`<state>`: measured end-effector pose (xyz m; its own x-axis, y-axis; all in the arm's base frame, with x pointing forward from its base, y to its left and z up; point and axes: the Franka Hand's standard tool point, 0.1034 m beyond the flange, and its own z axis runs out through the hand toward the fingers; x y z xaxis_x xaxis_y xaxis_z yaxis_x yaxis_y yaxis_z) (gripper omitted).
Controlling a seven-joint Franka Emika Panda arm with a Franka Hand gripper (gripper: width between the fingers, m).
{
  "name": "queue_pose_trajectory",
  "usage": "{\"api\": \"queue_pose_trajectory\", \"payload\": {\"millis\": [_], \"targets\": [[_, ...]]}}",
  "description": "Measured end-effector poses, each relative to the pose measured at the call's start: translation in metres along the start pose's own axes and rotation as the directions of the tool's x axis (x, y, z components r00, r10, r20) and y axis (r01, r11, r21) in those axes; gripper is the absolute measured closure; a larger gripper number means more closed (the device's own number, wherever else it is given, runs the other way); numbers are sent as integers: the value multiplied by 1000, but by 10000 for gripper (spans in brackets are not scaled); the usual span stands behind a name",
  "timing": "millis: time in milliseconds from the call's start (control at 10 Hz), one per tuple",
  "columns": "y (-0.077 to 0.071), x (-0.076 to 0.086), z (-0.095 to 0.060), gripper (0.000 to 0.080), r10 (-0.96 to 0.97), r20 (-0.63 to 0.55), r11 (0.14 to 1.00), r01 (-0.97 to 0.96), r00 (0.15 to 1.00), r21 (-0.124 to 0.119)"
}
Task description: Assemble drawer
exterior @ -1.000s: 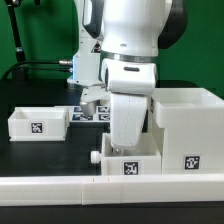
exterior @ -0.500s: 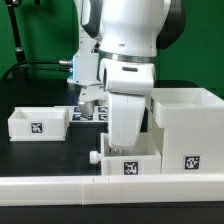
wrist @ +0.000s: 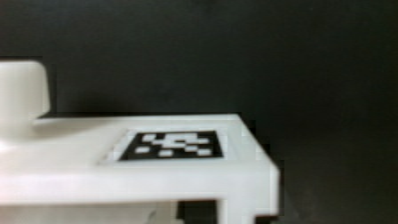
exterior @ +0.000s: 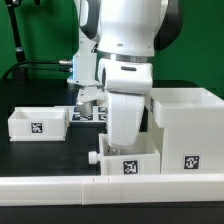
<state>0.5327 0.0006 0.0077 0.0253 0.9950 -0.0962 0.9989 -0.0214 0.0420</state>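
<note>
A small white drawer box [exterior: 128,163] with a round knob [exterior: 93,157] and a tag on its front stands at the front middle. My gripper [exterior: 128,142] hangs straight down over it, its fingers hidden behind the hand and the box's wall. In the wrist view the box's white tagged panel [wrist: 178,148] fills the lower half, with the knob [wrist: 20,88] beside it. The jaws do not show clearly there. A larger open white drawer housing [exterior: 186,125] stands at the exterior view's right. A second small white box [exterior: 38,123] stands at its left.
The marker board [exterior: 88,115] lies behind the arm on the black table. A long white rail [exterior: 60,190] runs along the front edge. The arm's base and a cable stand at the back.
Almost nothing has changed. The arm stays over the front drawer box and both have moved slightly left.
</note>
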Motion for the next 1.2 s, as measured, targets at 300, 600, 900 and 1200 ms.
{"api": "queue_pose_trajectory", "payload": {"millis": [300,600,900,1200], "targets": [[0,-1,0,757,3,1,1000,-3,1000,1],[1,5,-1,756,8,13,1000,-9,1000,27],[1,4,-2,755,28,30,999,-29,999,44],[1,4,-2,755,29,30,999,-30,999,44]]}}
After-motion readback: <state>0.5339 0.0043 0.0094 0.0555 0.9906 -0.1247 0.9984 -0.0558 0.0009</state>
